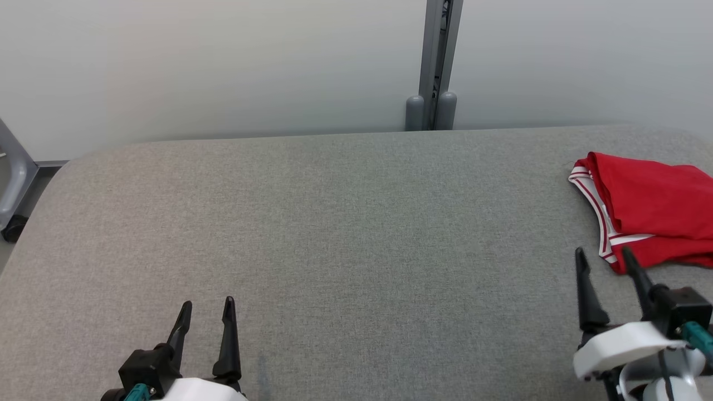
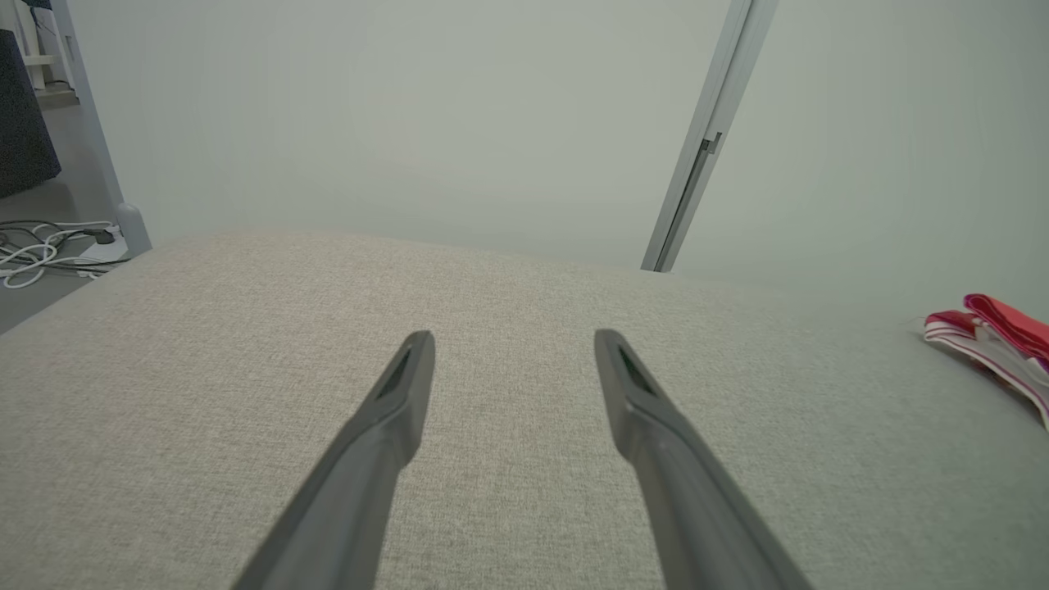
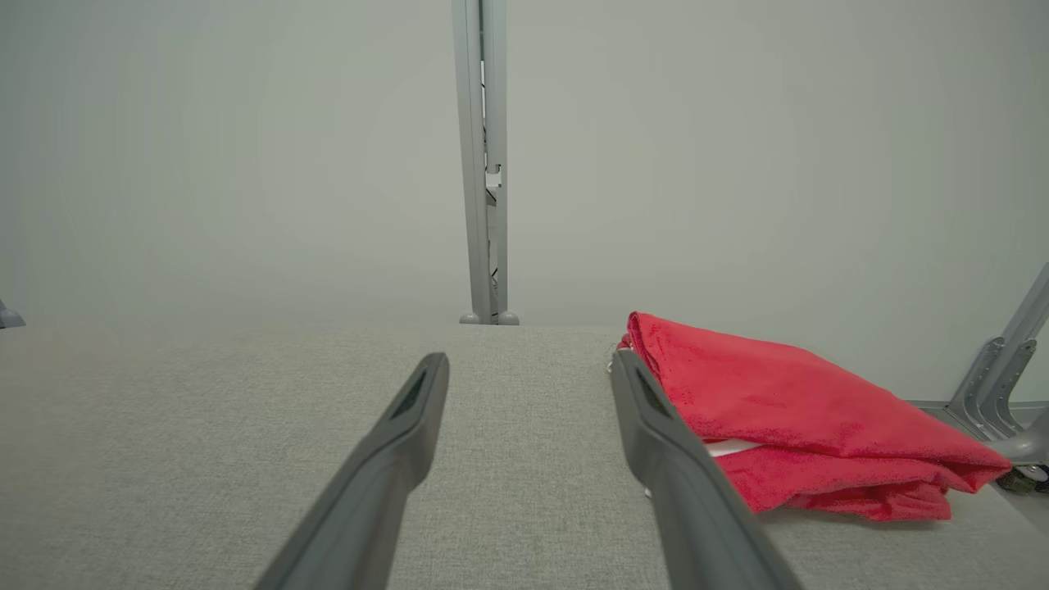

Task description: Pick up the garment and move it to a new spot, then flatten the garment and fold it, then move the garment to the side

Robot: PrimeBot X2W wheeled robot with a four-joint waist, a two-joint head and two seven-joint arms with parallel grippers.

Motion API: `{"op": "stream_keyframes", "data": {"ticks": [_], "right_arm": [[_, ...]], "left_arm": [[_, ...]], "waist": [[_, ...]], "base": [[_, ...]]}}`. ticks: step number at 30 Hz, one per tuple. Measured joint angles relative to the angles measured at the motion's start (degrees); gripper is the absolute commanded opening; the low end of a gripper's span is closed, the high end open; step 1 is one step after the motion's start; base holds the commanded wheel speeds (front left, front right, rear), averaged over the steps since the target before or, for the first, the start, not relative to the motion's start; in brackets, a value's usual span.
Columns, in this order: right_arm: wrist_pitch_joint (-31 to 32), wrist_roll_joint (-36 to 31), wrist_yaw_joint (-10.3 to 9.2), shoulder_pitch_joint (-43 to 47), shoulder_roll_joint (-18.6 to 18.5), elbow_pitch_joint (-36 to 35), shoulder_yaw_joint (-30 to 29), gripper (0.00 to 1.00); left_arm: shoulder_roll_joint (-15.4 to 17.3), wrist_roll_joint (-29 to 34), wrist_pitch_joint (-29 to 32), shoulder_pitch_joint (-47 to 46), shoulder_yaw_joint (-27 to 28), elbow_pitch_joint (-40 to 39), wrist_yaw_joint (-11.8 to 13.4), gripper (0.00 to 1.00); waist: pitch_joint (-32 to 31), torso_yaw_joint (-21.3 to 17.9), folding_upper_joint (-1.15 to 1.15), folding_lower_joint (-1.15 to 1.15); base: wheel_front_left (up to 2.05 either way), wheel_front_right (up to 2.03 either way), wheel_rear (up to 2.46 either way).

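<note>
Left gripper (image 1: pixel 207 302) and right gripper (image 1: pixel 604 250) hover over the grey bench (image 1: pixel 334 223) near its front edge, jaws spread wide and empty; a folded red garment (image 1: pixel 652 206) lies at the right edge.

The left gripper (image 1: pixel 208 301) sits low at the left, its two dark fingers spread apart and pointing forward. The right gripper (image 1: pixel 604 250) (white wrist housing (image 1: pixel 624 342) tilted behind it) reaches farther forward, fingers equally parted.

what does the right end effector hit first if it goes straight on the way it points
Can't be told for sure: on the right end effector, the outer finger lines up with the red garment's striped edge; the inner finger looks free over the grey table. Height unclear.
</note>
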Motion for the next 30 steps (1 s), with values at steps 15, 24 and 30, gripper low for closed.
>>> {"op": "stream_keyframes", "data": {"ticks": [15, 24, 30], "right_arm": [[0.96, 7.69, 0.0, 5.02, 0.11, -2.08, 8.37, 1.0], [1.04, 7.61, 0.0, 5.45, 0.11, -1.88, 7.83, 1.0], [1.21, 7.46, 0.0, 5.66, 0.11, -2.0, 7.46, 1.0]], "left_arm": [[0.87, 0.37, 0.31, 0.86, -0.86, -0.52, 1.07, 1.0], [1.23, 0.36, 0.34, 0.87, -1.3, -0.69, 1.48, 1.0], [1.43, 0.34, 0.82, 0.95, -1.65, -0.88, 1.62, 1.0]], "waist": [[-1.32, 0.7, 0.0, 0.0], [-1.85, 0.6, 0.0, 0.0], [-1.96, 0.58, 0.0, 0.0]], "base": [[0.0, 0.0, 0.0], [0.0, 0.0, 0.0], [0.0, 0.0, 0.0]]}}
